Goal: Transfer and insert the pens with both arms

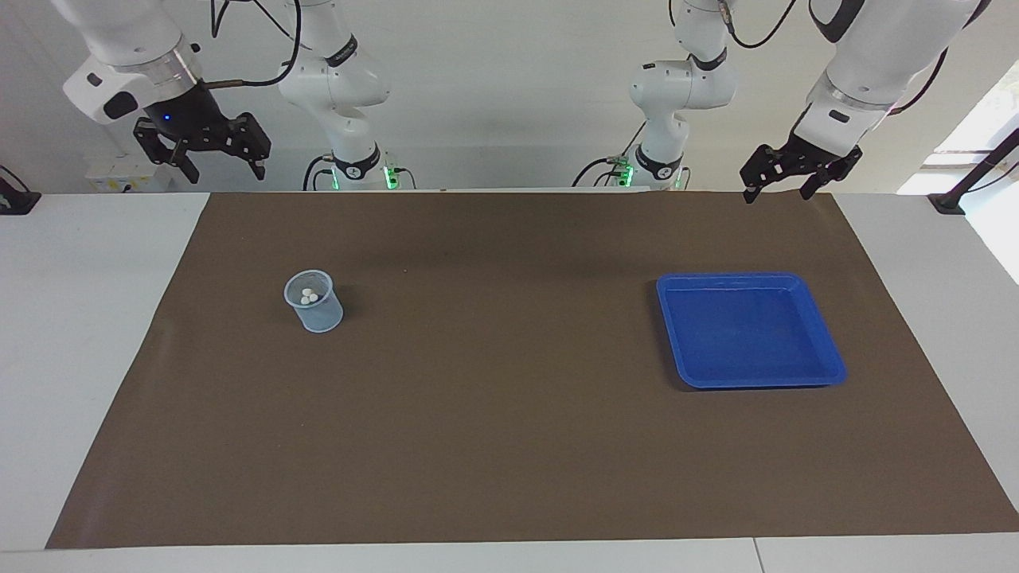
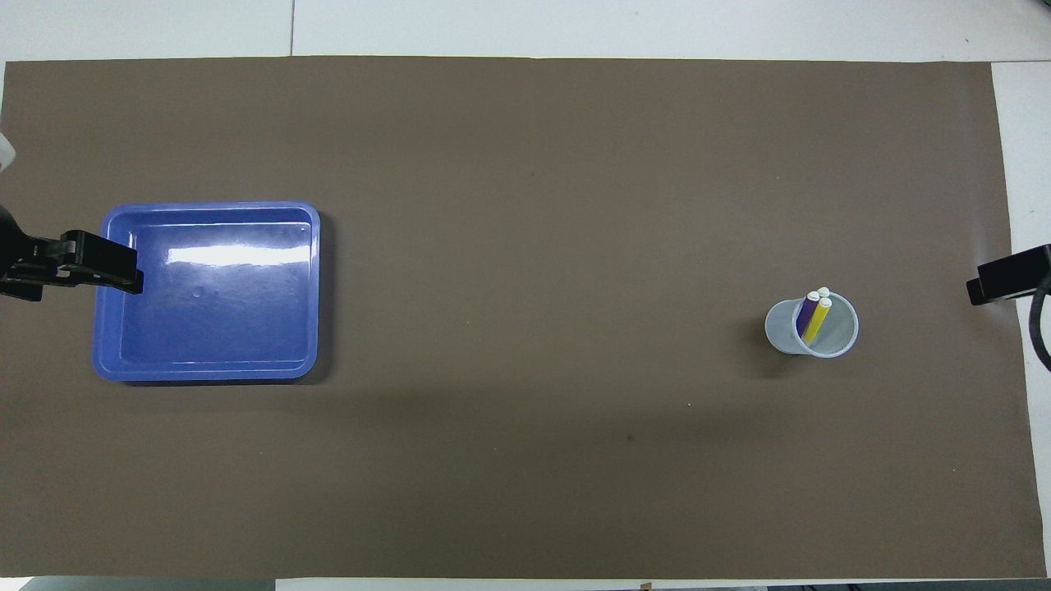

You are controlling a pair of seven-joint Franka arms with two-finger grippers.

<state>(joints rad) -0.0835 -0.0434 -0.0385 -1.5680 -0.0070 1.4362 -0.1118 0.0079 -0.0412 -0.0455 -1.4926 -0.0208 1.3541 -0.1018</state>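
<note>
Three slim marker pens (image 2: 814,316), yellow and purple barrels showing, whitish caps up, stand in a clear plastic cup (image 1: 314,302) at three o'clock from the shallow blue tray (image 1: 828,354). Left gripper (image 1: 788,185) and right gripper (image 1: 223,163) hang raised at the table's left and right ends, jaws apart.

A cup (image 1: 314,301) stands on the mat (image 1: 509,446) toward the right arm's end of the table (image 1: 80,358), with the pens (image 2: 814,315) upright inside it, caps up. A tray (image 1: 748,329) lies well apart, toward the left arm's end.
</note>
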